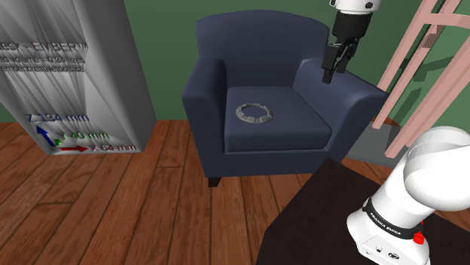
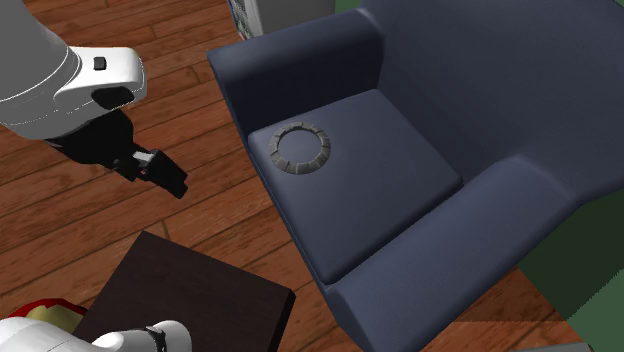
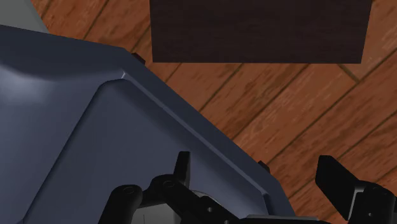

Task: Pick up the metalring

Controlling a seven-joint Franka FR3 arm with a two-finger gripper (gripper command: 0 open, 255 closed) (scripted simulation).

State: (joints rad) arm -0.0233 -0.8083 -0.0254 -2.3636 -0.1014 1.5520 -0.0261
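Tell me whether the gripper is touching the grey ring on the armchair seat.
Apart. In the shoulder view the open gripper hangs up by the armrest, while the ring lies on the seat cushion, with bare cushion between them.

A grey notched ring [image 1: 254,114] lay on the dark-blue padded armchair [image 1: 256,53], well apart from the black pincer [image 1: 330,74] over its arm.
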